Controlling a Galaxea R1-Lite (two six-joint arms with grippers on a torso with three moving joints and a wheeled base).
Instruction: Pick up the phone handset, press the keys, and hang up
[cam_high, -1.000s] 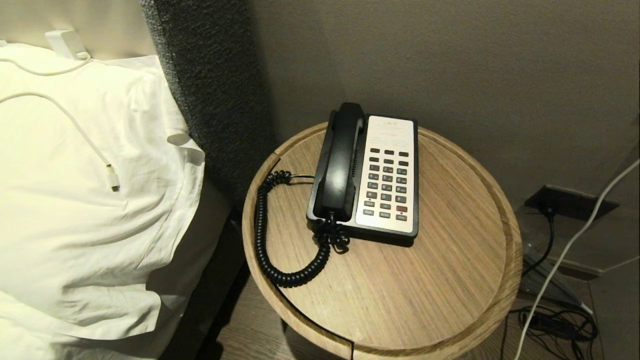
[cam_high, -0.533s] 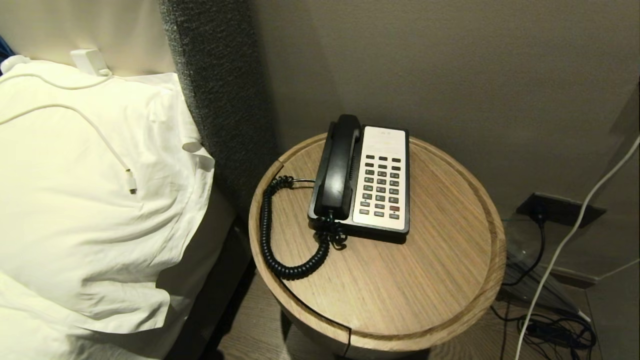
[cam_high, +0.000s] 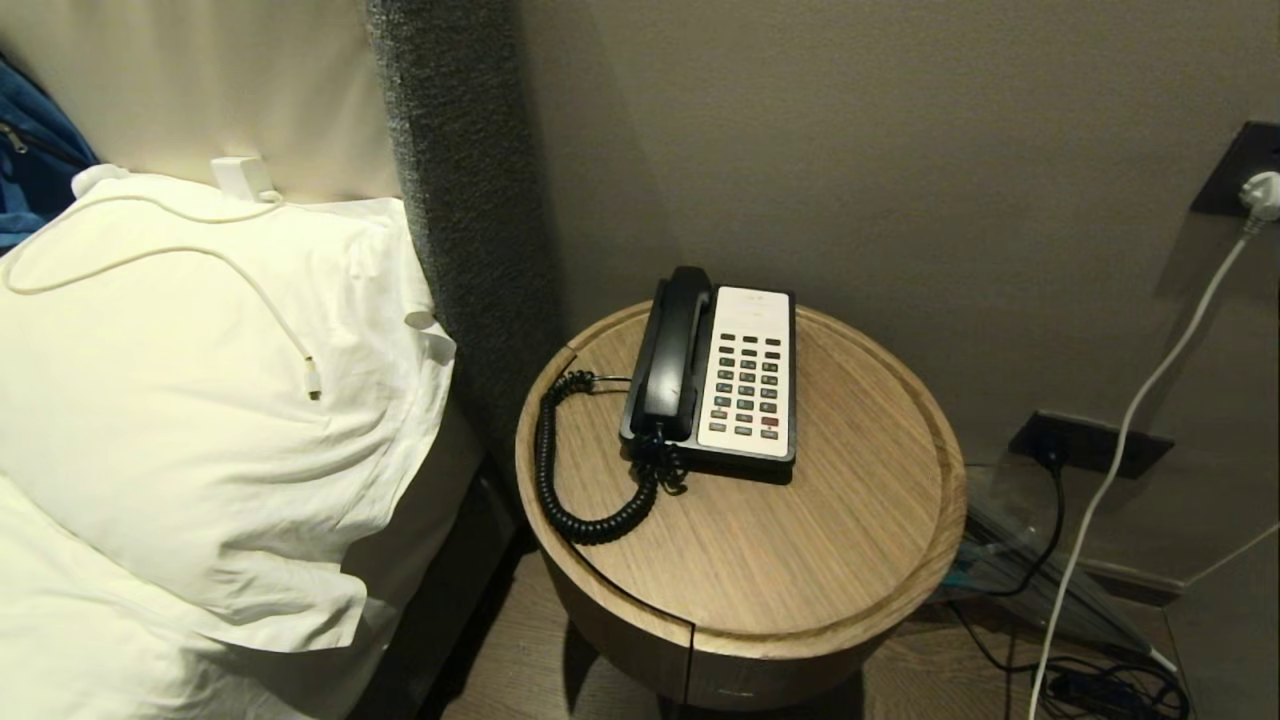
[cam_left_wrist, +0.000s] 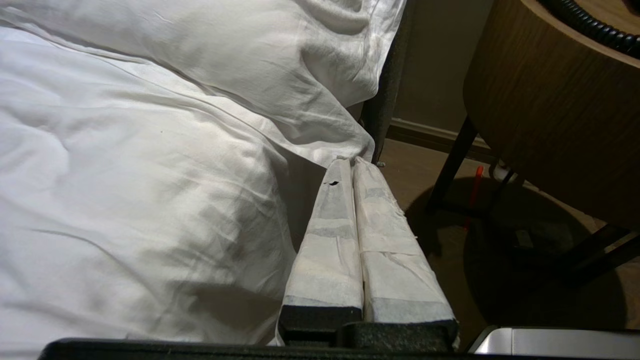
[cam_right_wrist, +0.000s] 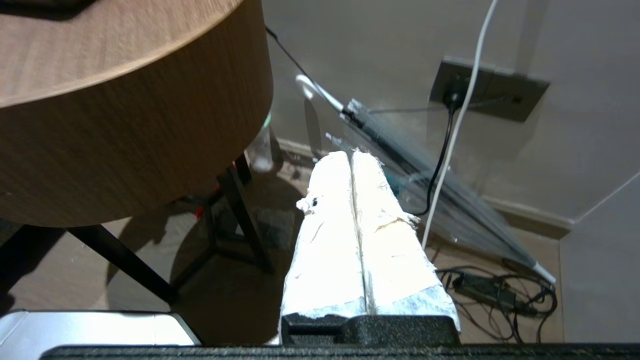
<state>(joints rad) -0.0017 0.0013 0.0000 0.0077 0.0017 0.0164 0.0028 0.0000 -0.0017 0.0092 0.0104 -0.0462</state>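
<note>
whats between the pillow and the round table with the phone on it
In the head view, a dark grey textured upright panel stands between the white pillow and the round wooden table; lower down there is only a dark gap to the floor.

I can read no text: the marks on the keys (cam_high: 746, 382) and the faceplate (cam_high: 752, 301) are too small.
</note>
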